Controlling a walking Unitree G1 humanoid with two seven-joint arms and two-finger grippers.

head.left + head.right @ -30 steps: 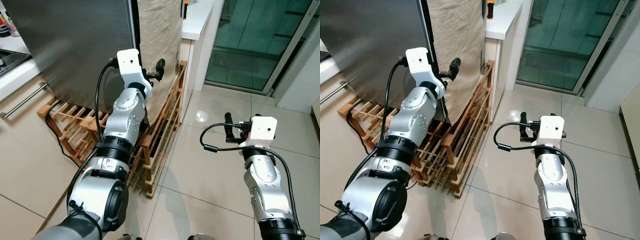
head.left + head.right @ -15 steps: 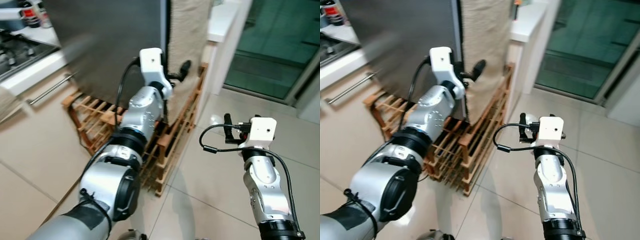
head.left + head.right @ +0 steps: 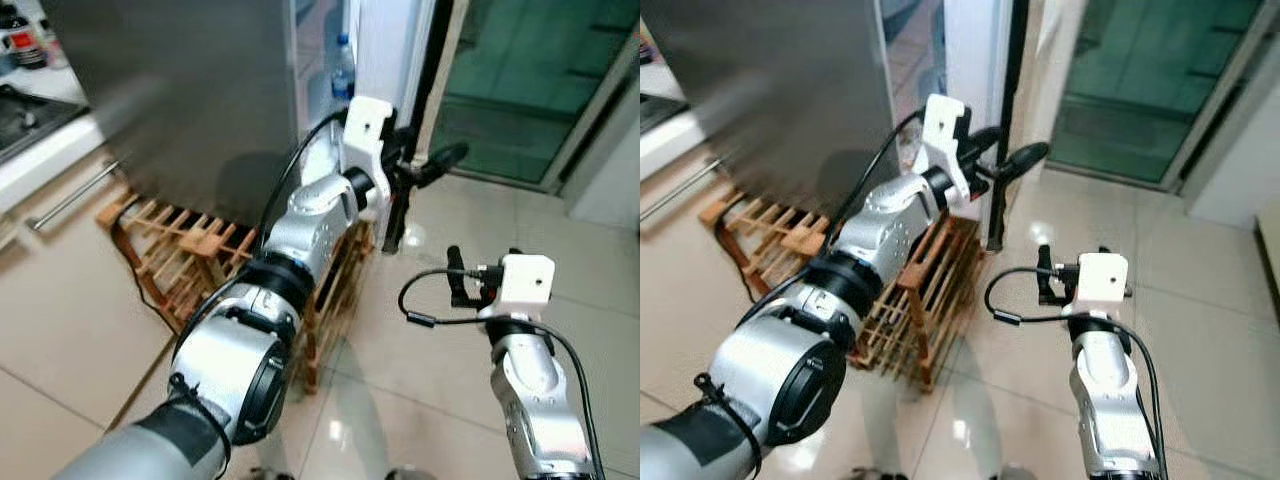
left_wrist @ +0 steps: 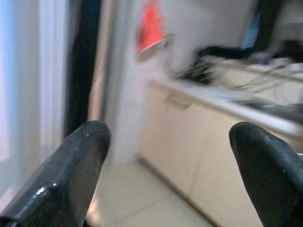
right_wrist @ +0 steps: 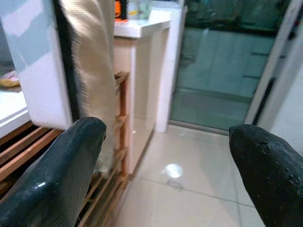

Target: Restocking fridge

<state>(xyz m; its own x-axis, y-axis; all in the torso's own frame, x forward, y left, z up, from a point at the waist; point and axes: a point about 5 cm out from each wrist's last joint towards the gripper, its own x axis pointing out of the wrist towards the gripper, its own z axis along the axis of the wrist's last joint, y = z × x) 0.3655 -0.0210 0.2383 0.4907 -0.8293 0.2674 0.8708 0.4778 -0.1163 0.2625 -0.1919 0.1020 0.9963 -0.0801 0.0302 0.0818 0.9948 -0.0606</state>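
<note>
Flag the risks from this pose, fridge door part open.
1. The left gripper, open, sits at the edge of the fridge door; the fingers may slip off, so the door may stall.
2. The wooden rack stands right below the door, so it could block or scrape the swing.
3. The right gripper hangs open near the door's path and could get hit.
</note>
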